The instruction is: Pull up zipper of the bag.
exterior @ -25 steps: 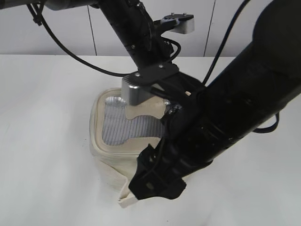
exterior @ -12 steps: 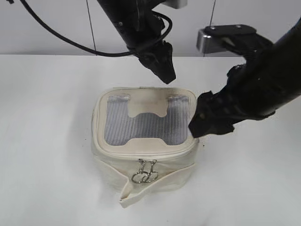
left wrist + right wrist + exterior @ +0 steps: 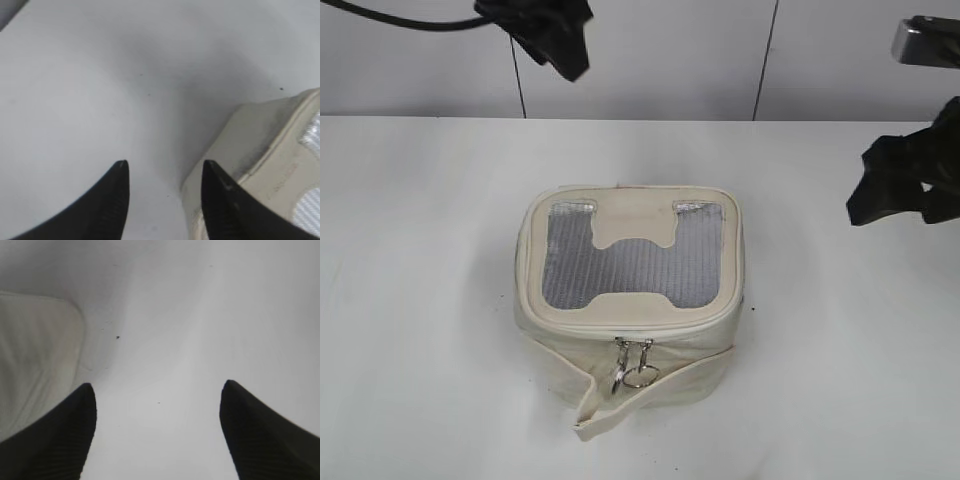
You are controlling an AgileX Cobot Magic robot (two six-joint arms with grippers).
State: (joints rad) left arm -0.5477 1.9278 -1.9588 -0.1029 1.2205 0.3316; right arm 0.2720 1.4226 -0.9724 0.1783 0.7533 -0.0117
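The cream-white bag (image 3: 630, 310) stands mid-table with its grey mesh lid window up. The cream zipper track (image 3: 620, 331) runs round the lid rim. Its two silver sliders with ring pulls (image 3: 634, 366) hang together at the front middle. A loose strap (image 3: 620, 400) droops below them. My left gripper (image 3: 560, 45) is open and empty, high above the table behind the bag's left; its wrist view shows a bag corner (image 3: 260, 150) by the right finger (image 3: 165, 165). My right gripper (image 3: 900, 190) is open and empty, off to the bag's right; the bag's edge (image 3: 35, 355) shows at left, fingers (image 3: 157, 390) apart.
The bag rests on a white table (image 3: 410, 300). A grey-white panelled wall (image 3: 720, 60) runs behind it. A small dark speck lies on the table near the bag (image 3: 118, 337).
Both arms have drawn away from the bag: the left up and back to the left, the right out to the right. The bag's front and zipper pulls are now uncovered.
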